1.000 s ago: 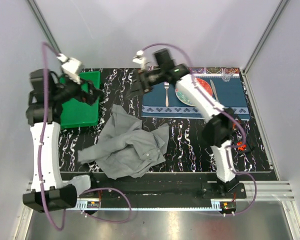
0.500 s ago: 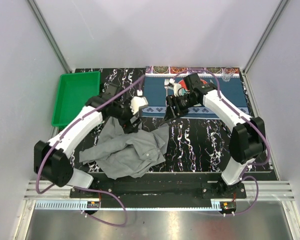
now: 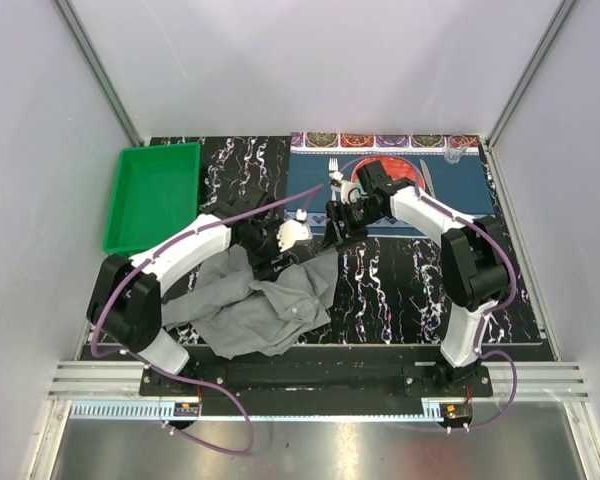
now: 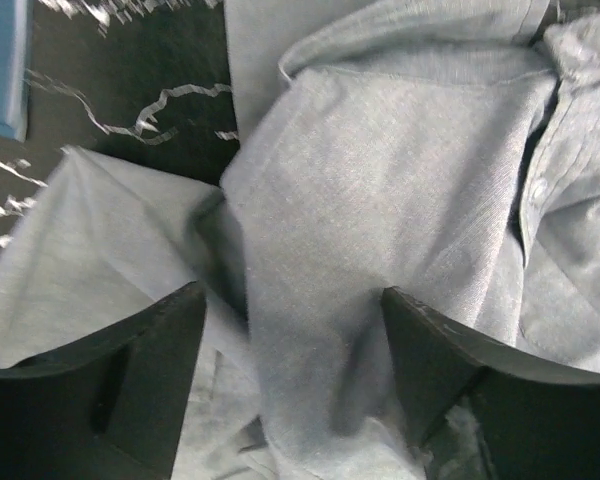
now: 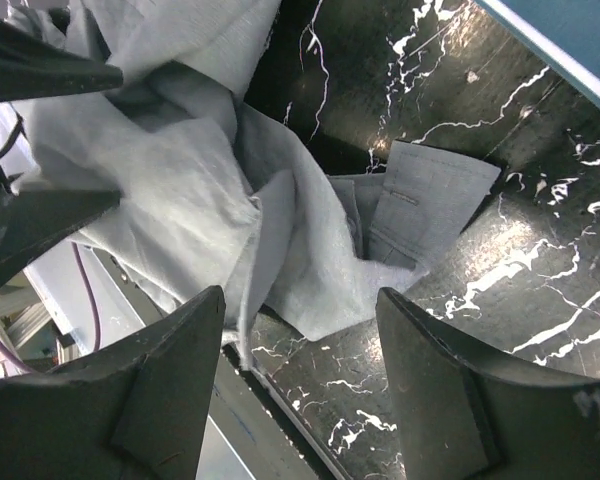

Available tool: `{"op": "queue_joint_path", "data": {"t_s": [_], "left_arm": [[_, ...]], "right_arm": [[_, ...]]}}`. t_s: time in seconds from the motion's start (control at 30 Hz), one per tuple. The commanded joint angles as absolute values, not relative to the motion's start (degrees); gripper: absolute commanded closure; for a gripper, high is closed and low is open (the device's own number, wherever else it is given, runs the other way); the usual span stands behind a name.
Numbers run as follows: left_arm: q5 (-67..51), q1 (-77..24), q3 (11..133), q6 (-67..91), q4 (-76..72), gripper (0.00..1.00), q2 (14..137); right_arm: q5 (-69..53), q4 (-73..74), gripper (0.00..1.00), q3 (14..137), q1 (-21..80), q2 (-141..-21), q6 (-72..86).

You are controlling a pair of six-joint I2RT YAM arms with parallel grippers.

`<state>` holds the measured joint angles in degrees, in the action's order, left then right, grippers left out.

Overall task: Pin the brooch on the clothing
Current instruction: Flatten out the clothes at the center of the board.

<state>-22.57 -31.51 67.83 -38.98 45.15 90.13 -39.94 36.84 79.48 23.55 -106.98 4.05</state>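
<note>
My left gripper (image 4: 290, 375) is released, its two dark fingers (image 4: 130, 385) spread wide and straddling a raised fold of the grey shirt (image 4: 380, 180). Nothing is pinched between them, and I cannot tell whether the tips touch the cloth. A small pale button (image 4: 538, 188) shows on the placket just to one side. Seen from above, this gripper (image 3: 277, 262) sits over the shirt's far part. My right gripper (image 5: 300, 390) is likewise spread and holds nothing. It hangs above the black marbled table (image 5: 460, 100) at the shirt's far right corner, where a flat stitched flap of fabric lies on the table top. In the overhead view the right gripper (image 3: 332, 230) is just beside the left one, the wrists close together. The shirt lies crumpled on the near left half of the table. Beyond my right arm is a blue placemat (image 3: 475, 190) bearing a red plate (image 3: 405, 168), a fork (image 3: 333, 178) and a knife (image 3: 427, 178). A green tray (image 3: 155, 195) sits at the far left.
</note>
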Motion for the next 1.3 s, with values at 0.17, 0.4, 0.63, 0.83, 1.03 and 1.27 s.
{"op": "queue_joint_path", "data": {"t_s": [0.17, 0.4, 0.63, 0.83, 1.03, 1.27], "left_arm": [[-17.7, -31.6, 61.2, -46.0, 48.9, 0.56, 82.3], [-15.7, -31.4, 59.9, -46.7, 49.7, 0.77, 72.1], [-16.7, -25.4, 67.0, -44.7, 49.5, 1.00, 62.3], [-23.1, -17.3, 75.8, -45.6, 50.2, 1.00, 60.0], [-31.3, -11.1, 83.0, -46.7, 54.7, 1.00, 56.3], [-26.5, -6.0, 79.8, -42.1, 47.6, 1.00, 45.8]], "right_arm": [[-38.6, 33.6, 0.41, 80.2, 28.8, -111.8, 4.8], [-37.4, 36.7, 1.00, 80.9, 28.9, -110.1, 2.7], [-34.4, 42.3, 1.00, 80.6, 22.8, -98.9, 0.7], [-32.3, 49.6, 1.00, 80.6, 18.2, -91.7, -3.9], [-38.0, 51.9, 0.53, 81.5, 18.6, -91.5, -7.9], [-28.7, 45.2, 0.11, 88.0, 30.4, -101.0, -7.9]]}}
